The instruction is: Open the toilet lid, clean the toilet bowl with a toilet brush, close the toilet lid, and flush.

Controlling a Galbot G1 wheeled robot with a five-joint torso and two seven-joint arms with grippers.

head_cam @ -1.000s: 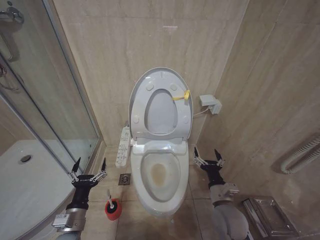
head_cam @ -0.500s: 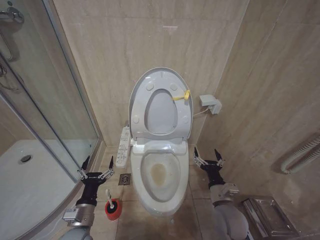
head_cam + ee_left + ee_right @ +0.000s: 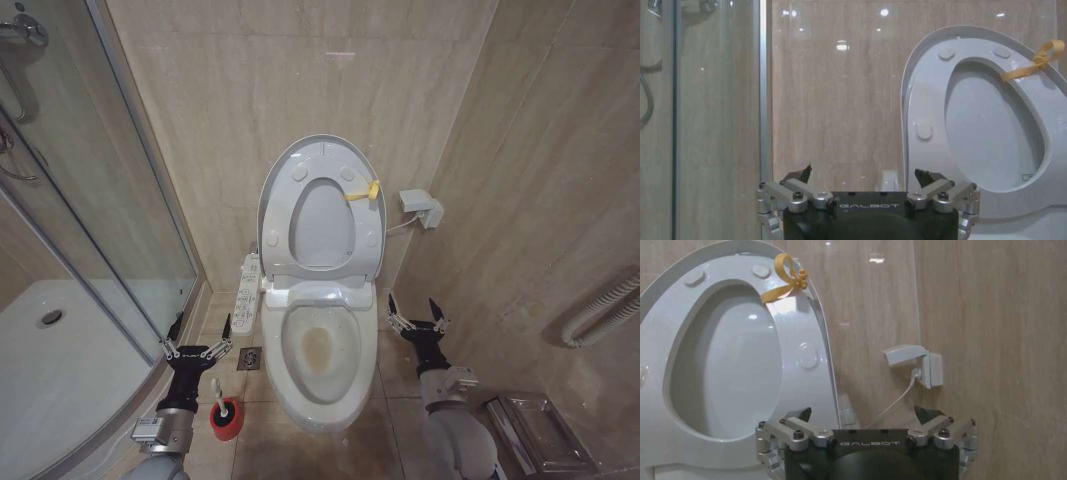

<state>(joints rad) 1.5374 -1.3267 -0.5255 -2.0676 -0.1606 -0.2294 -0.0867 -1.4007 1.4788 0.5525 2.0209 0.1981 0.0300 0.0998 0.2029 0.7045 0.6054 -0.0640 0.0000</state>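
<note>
Overhead, beige tiled walls (image 3: 250, 90); toilet lid (image 3: 322, 205) raised; left gripper (image 3: 199, 335), right gripper (image 3: 417, 310), jaws apart.

"GALBOT" stands on the left gripper (image 3: 867, 177) and right gripper (image 3: 867, 415)

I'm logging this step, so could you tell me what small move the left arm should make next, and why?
Probably lower the left hand onto the toilet brush handle. The toilet lid already stands open against the wall, the toilet bowl shows a brownish stain, and the open left hand points at the wall, well above the brush in its red holder. The right hand waits open beside the bowl.
</note>
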